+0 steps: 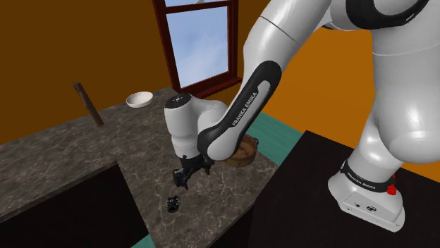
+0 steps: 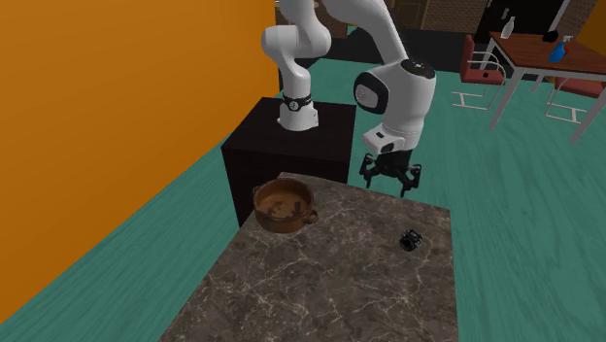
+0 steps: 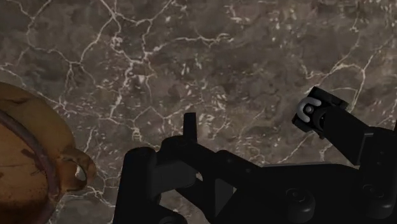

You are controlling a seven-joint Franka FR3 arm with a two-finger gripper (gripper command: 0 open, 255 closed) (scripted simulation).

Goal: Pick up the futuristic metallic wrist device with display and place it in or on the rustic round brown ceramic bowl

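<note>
Tool point(image 2: 391, 187) hangs above the counter point(image 2: 320, 282), near the edge closest to the stand. We read its fingers as standing apart, with nothing between them.

Wrist device point(image 2: 410, 239): small and dark with a pale ring on it, lying on the counter close to the edge on the second exterior view's right. From the tool it lies lower and to the right in that view. In the shoulder view it is below the tool and slightly left. In the wrist view it sits beside one finger's tip, outside the gap rather than in it. It is too small for us to tell its long axis.

Brown bowl point(image 2: 284, 206), with a handle lug, sits on the opposite side of the tool from the device, well apart from it.

We judge that the coming move turns on shifting the tool sideways over the device, then down. Bare counter lies between them, and nothing stands in the way.

A white bowl point(image 1: 139, 99) and a brown stick point(image 1: 88, 103) stand at the far end of the counter, well clear.
</note>
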